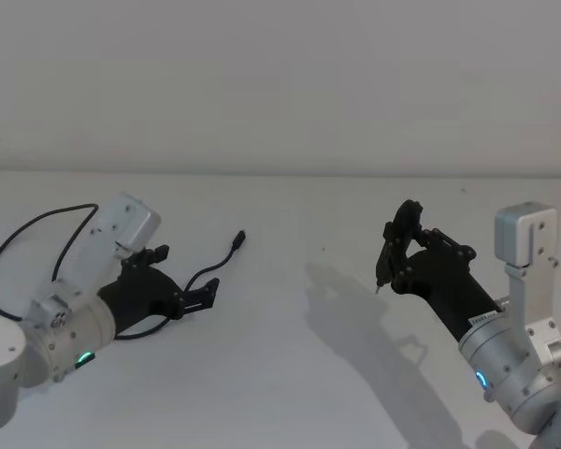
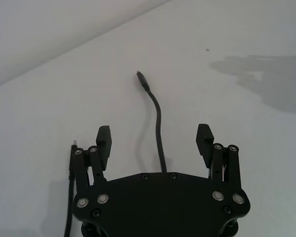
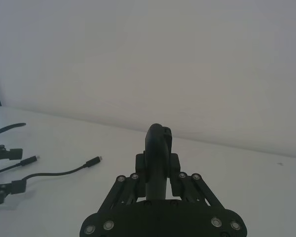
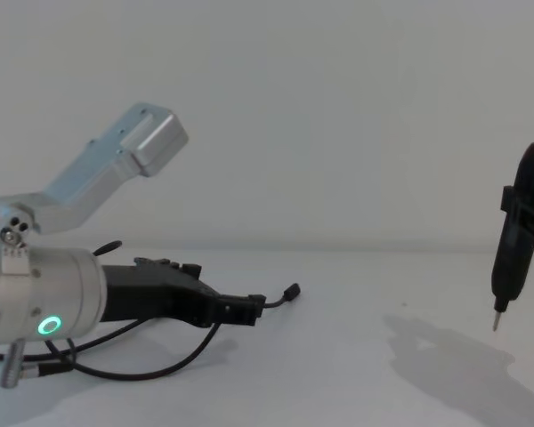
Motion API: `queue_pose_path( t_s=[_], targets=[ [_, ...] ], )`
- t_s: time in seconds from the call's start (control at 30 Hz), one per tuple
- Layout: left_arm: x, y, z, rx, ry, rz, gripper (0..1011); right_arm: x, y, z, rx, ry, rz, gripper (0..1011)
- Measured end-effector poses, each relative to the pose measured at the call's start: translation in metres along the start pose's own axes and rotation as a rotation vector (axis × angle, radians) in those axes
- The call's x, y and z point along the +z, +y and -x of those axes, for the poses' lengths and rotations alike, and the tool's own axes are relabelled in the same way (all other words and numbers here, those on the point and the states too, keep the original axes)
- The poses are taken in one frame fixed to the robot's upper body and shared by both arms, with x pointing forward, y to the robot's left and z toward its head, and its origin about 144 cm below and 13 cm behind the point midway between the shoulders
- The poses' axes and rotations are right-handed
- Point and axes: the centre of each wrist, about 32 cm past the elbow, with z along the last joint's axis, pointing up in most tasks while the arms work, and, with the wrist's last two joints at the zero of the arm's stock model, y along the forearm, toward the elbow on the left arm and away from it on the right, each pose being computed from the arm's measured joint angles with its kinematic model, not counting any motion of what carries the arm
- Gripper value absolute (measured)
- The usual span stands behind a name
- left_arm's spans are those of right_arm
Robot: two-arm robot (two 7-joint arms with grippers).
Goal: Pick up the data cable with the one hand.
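Here, the left tool (image 1: 185,273) reaches forward low over the white worktop (image 1: 290,374) on the robot's left side, behind it a fat silver wrist with a green glowing ring (image 4: 49,325). Its two flat black fingers (image 2: 104,140) are spread wide. The data cable (image 2: 157,118) lies on the worktop and runs straight up the gap between them, touching neither pad in the left wrist view. Its free end curves on past the fingertips to a small dark plug (image 1: 238,240) lying ahead of the tool. More black cord (image 1: 28,227) loops on the worktop beside and behind the left arm; whether it is the same cable cannot be told. The right tool (image 1: 397,248) hangs above the worktop well apart on the right side, its fingers pressed against a black metal-tipped pen (image 4: 503,276) that stands upright, tip down and clear of the surface.
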Motion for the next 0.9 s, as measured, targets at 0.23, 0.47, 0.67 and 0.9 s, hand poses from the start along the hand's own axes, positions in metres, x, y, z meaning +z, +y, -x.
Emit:
queue_pose_path(
  t_s=[0.23, 0.47, 0.67, 0.9],
  targets=[
    [0.003, -0.010, 0.005, -0.023, 0.014, -0.016, 1001, 0.000, 0.000, 0.000, 0.000, 0.000, 0.000, 275],
    [0.004, -0.016, 0.008, -0.036, 0.021, -0.037, 1001, 0.000, 0.000, 0.000, 0.000, 0.000, 0.000, 274],
    [0.005, -0.018, 0.010, -0.036, 0.023, -0.057, 1001, 0.000, 0.000, 0.000, 0.000, 0.000, 0.000, 274],
    [0.004, -0.018, 0.012, -0.018, 0.026, -0.081, 1001, 0.000, 0.000, 0.000, 0.000, 0.000, 0.000, 274]
  ],
)
